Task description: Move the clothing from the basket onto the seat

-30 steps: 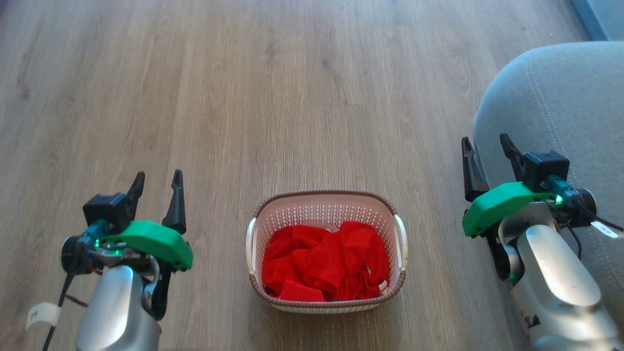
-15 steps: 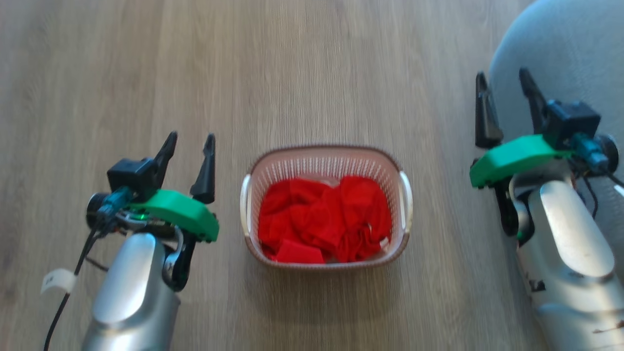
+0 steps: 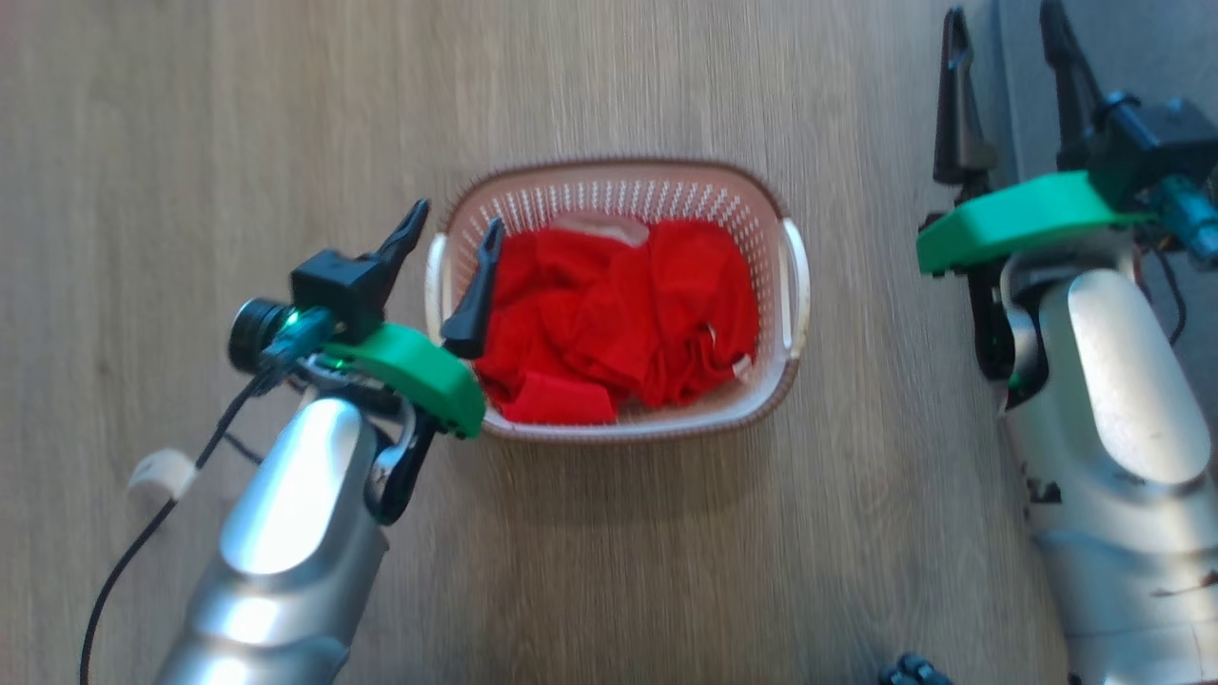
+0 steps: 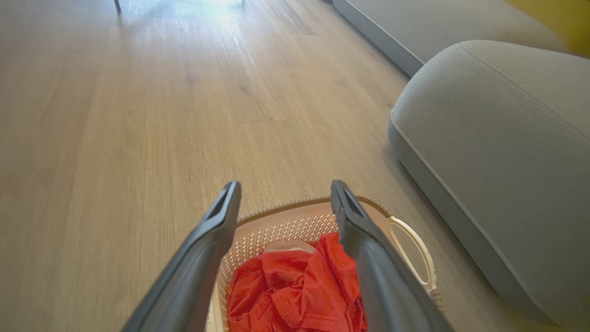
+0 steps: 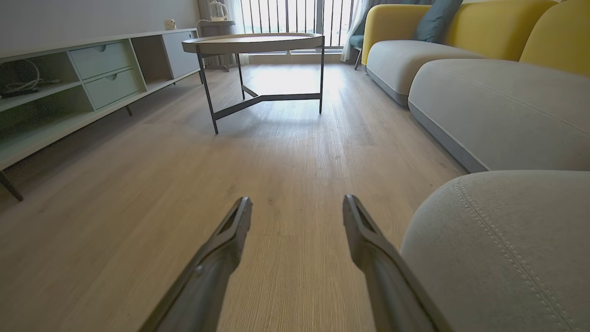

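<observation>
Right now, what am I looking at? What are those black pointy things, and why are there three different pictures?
It's a robot with two silver arms. Each arm ends in two long dark jaws for grabbing. One picture comes from a camera on the robot's head, looking down at the wooden floor. The other two come from small cameras on its wrists, looking along the jaws. On the floor stands a white basket full of red clothing. The grey seat is beside it, on the robot's right. The left arm is at the basket's left edge; the right arm is near the seat. Both sets of jaws stand wide open and hold nothing.
</observation>
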`<state>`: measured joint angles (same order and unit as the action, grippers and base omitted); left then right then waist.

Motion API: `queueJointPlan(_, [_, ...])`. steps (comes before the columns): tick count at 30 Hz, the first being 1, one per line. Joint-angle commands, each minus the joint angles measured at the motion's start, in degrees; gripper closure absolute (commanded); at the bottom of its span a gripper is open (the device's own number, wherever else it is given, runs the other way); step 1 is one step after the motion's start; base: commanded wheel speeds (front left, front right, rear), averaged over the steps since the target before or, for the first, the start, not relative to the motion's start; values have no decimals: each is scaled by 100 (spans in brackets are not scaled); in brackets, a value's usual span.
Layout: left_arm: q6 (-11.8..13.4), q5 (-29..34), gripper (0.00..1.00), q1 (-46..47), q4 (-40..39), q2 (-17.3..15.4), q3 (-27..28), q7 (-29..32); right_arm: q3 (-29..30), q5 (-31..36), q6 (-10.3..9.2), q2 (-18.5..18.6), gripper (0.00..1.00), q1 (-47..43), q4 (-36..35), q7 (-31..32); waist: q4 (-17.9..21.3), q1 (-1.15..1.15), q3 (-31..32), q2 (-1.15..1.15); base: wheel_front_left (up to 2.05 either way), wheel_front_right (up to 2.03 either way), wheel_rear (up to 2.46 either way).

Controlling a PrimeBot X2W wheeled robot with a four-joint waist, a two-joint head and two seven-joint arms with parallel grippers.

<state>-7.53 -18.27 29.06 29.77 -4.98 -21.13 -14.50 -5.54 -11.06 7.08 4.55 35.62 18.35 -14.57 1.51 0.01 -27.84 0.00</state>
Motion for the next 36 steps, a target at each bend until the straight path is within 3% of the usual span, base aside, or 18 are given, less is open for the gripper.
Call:
queueJointPlan(1, [4, -56, 0, 178, -113, -162, 25, -50, -69, 69, 41, -91, 0, 141, -224, -43, 115, -1, -356, 0, 0, 0, 0])
queueJointPlan(13, [4, 10, 0, 1139, 343, -405, -1514, -50, -203, 147, 41, -162, 0, 701, -476, -43, 456, -1, -1514, 0, 0, 0, 0])
queueJointPlan(22, [4, 185, 0, 2048, 913, -637, -2693, -50, -439, -156, 41, -166, 0, 904, -687, -43, 806, -1, -2054, 0, 0, 0, 0])
queueJointPlan(36, [4, 311, 0, 3097, 1893, -538, -4024, -50, -611, -588, 41, -167, 0, 768, -884, -43, 1269, -1, -2472, 0, 0, 0, 0])
